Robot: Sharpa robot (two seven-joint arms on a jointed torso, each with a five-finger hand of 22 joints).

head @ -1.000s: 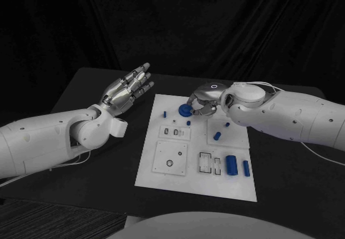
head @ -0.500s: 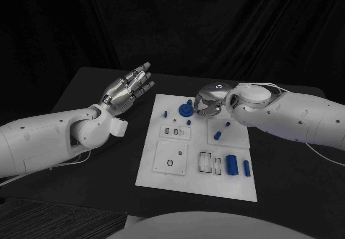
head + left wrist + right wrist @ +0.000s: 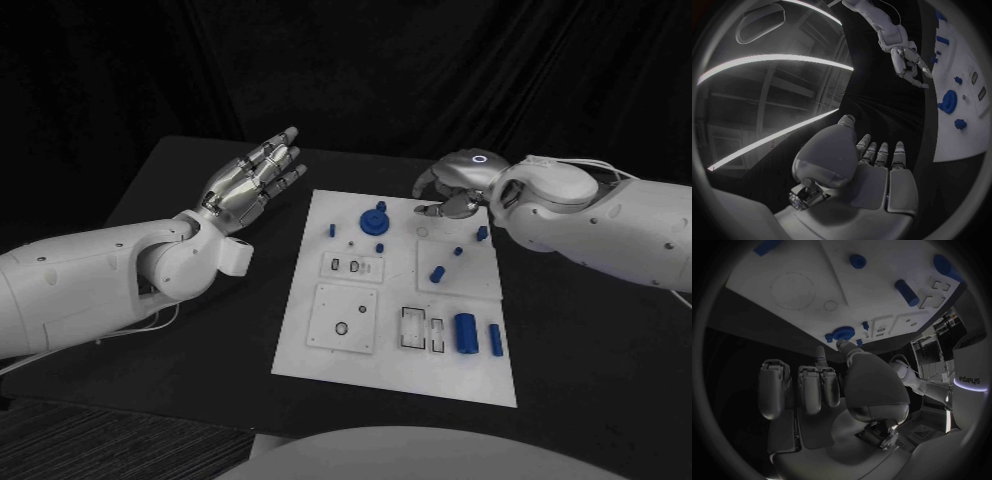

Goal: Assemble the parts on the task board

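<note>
Here, smooth blue cylindrical parts dot the flat white task board.

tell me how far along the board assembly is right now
Early. A round blue part stands at the task board's far end. The right robot hand hovers beside it, apparently holding nothing; the left robot hand waits open off the board. Two blue cylinders lie loose near empty slots.
</note>
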